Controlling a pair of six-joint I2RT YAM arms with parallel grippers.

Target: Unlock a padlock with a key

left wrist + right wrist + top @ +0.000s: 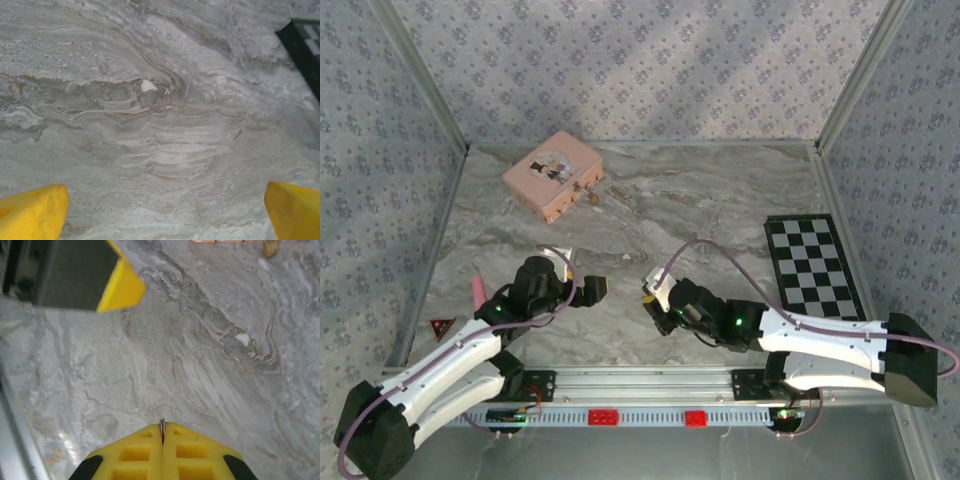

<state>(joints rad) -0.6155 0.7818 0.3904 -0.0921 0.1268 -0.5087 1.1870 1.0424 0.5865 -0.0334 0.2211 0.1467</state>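
There are two grippers, the left gripper [582, 276] and the right gripper [650, 291], and one thin silvery key [162, 427] between the right one's fingertips. Far ahead of the left gripper lie one pink box [553, 175] and one tiny brass padlock [592, 197], and right of the right gripper lies one checkerboard [815, 265]. Left of the left gripper are one pink stick [478, 291] and one red triangle [442, 327], and behind both grippers are two red blocks [602, 416].

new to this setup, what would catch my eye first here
The pink box sits far left on the table, a tiny padlock beside it. A checkerboard lies right. The right jaws, shut, pinch a thin silvery strip, likely the key.
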